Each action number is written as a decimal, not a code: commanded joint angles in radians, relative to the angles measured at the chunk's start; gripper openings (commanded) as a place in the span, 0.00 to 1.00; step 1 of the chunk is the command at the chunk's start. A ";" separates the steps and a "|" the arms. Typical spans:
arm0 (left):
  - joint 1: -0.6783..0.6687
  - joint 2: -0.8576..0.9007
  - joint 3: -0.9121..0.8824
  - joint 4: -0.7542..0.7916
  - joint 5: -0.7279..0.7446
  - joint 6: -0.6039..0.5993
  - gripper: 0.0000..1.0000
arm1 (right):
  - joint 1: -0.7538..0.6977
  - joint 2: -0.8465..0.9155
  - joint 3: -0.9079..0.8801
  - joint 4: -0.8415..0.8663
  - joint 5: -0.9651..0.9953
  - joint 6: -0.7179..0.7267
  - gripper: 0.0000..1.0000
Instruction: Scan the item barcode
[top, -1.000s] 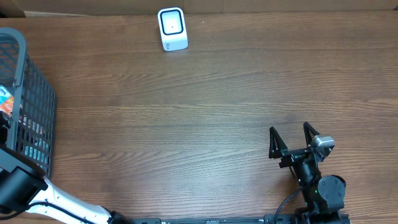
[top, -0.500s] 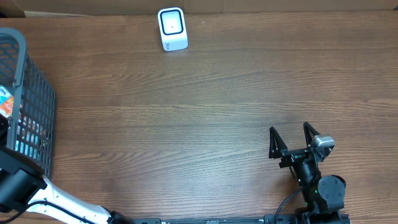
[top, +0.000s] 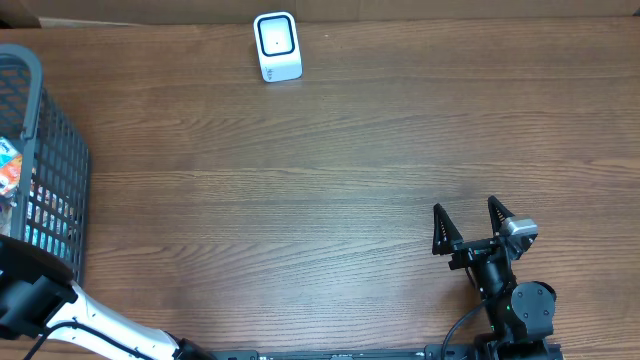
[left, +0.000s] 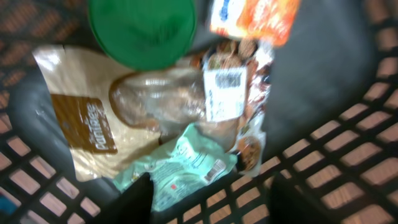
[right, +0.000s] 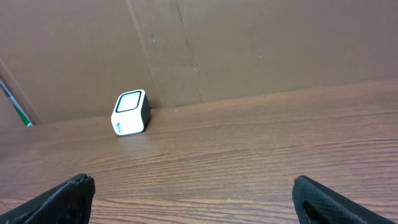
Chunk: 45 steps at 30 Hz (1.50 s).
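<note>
Over the basket (top: 60, 150), the left gripper (left: 214, 190) hangs with fingers apart — empty — above packets (left: 93, 124) (one shows a barcode (left: 225, 79)). Right gripper (top: 464, 210) sits wide open, facing the scanner (top: 277, 45).

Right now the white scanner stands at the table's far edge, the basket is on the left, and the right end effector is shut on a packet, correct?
Not quite: the overhead view shows the right end effector open and holding nothing. The rest stands: the white scanner is at the far edge of the table and the basket is on the left.
</note>
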 joint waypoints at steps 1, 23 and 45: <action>-0.006 -0.006 -0.125 -0.003 -0.071 0.021 0.49 | 0.005 -0.012 -0.010 0.004 -0.001 -0.001 1.00; -0.005 -0.006 -0.573 0.335 -0.134 0.025 0.32 | 0.005 -0.012 -0.010 0.004 -0.001 -0.001 1.00; -0.038 -0.193 -0.020 0.118 0.006 -0.063 0.04 | 0.005 -0.012 -0.010 0.004 -0.001 -0.001 1.00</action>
